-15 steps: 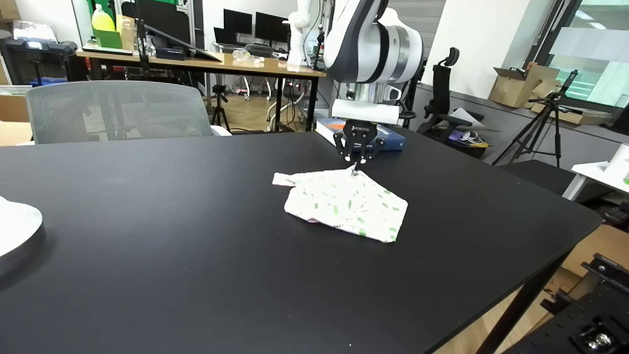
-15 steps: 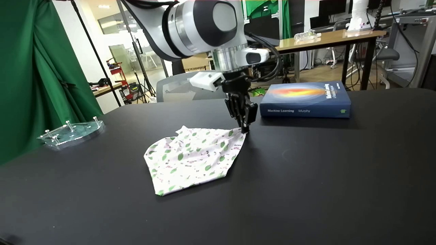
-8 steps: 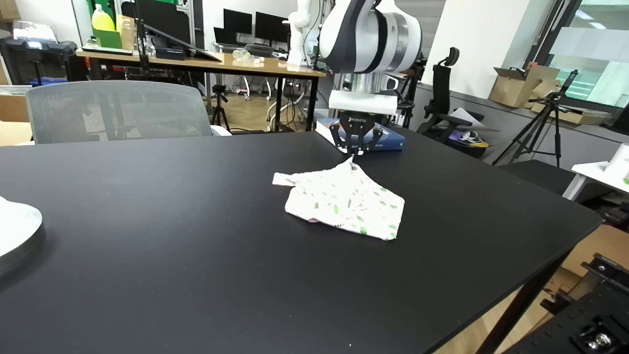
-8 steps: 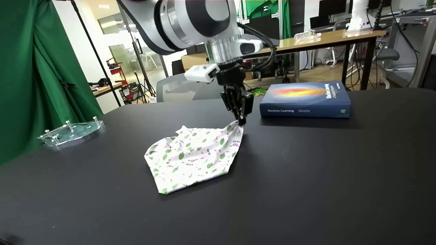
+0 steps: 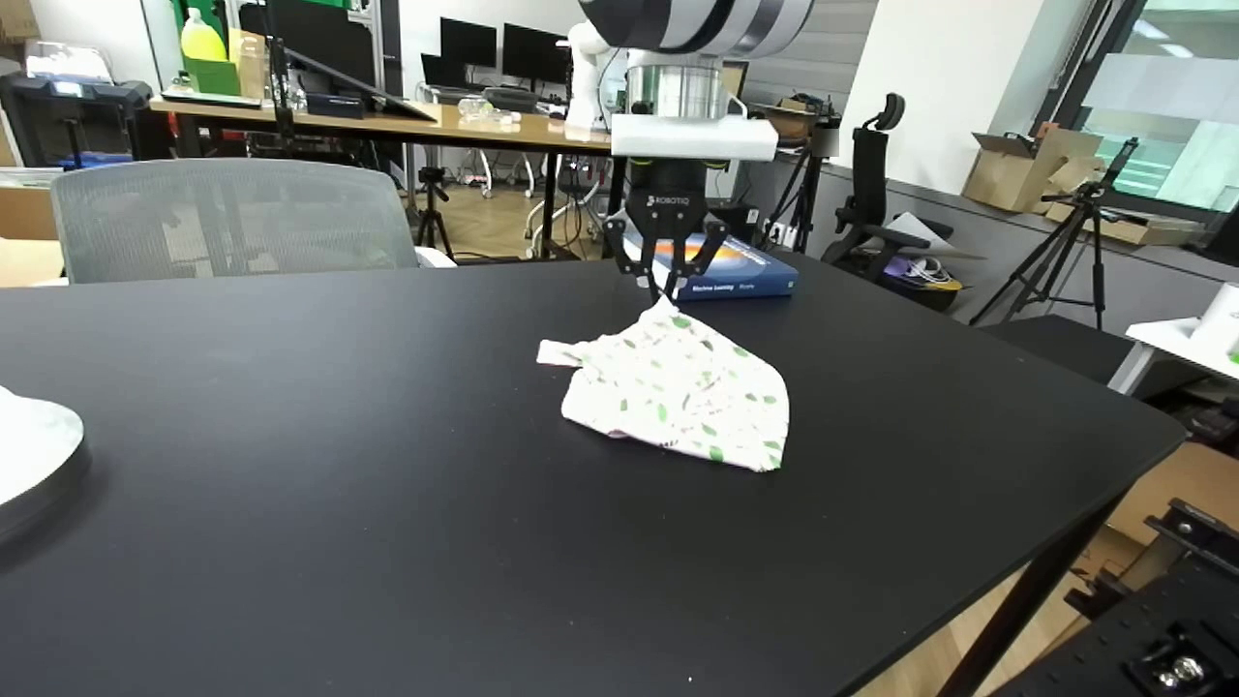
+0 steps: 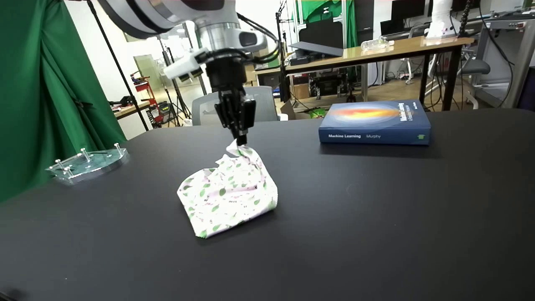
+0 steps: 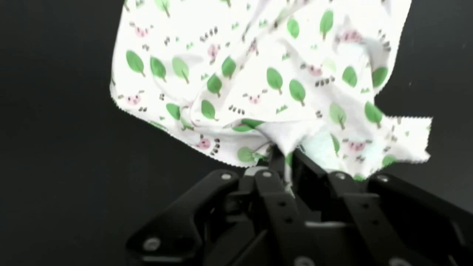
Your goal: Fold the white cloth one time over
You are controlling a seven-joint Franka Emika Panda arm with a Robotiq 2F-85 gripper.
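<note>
Leftmost in an exterior view, a green curtain (image 6: 54,92) hung beside a broad black table (image 6: 376,234). On the table's left side sat a clear, curved plate (image 6: 98,165) with short metal posts (image 6: 85,155) standing up from it. Beyond the table's far edge, also toward the left in an exterior view, stood a grey chair (image 5: 232,218) with a mesh back. Near the middle of the table lay the white cloth (image 6: 225,198), a thin fabric printed with green leaves and, in the wrist view, small pink animal faces. Its near part rested on the tabletop, creased; a narrow strip (image 5: 559,353) poked out to the left in an exterior view, and the far part rose into a peak. At the top of that peak was the black gripper (image 6: 241,140), reaching down from a white and grey robot arm (image 6: 219,35). Its jaws were clenched on the cloth, and the wrist view showed a gathered fold pinched between the fingertips (image 7: 308,166). To the right, toward the far side of the table, a thick blue book (image 6: 374,123) lay flat, apart from the cloth; its spine read "Machine Learning" and "Murphy". Beyond it in an exterior view stood a wooden-topped desk (image 6: 411,47) with a clear bottle (image 6: 375,44) lying on it. Farthest right in an exterior view, past the table, were a black office chair (image 5: 868,179) and a black tripod (image 5: 1086,210).
</note>
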